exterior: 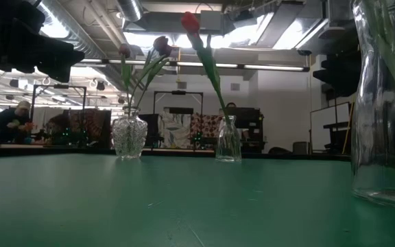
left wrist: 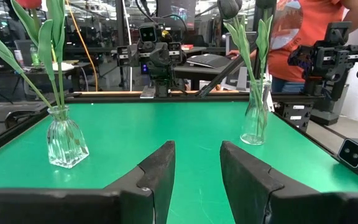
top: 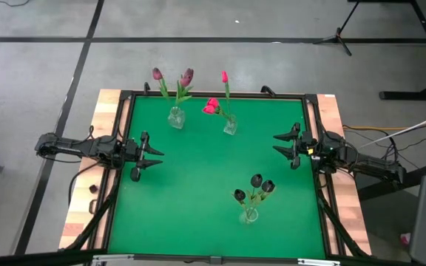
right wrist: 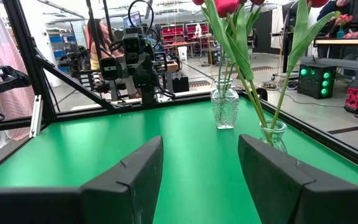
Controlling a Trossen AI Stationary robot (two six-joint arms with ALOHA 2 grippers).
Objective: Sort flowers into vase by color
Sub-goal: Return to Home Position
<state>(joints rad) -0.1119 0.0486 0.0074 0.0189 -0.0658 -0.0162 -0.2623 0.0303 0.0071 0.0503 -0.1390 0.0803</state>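
The flowers are all in glass, grouped by colour across the green mat (top: 198, 192). At the far side a ribbed vase (top: 176, 118) holds the purple tulips (top: 187, 75), and just to its right a small bottle vase (top: 230, 127) holds the pink tulips (top: 211, 107), one head standing high and the rest drooping low. Well apart from those, toward the near right, a clear vase (top: 249, 215) holds the black tulips (top: 257, 181). The left gripper (top: 158, 158) sits at the mat's left edge, fingers spread and empty. The right gripper (top: 276, 143) faces it from the right edge, likewise spread with nothing in it. Beyond the table stands a person in an orange shirt (left wrist: 309, 31).
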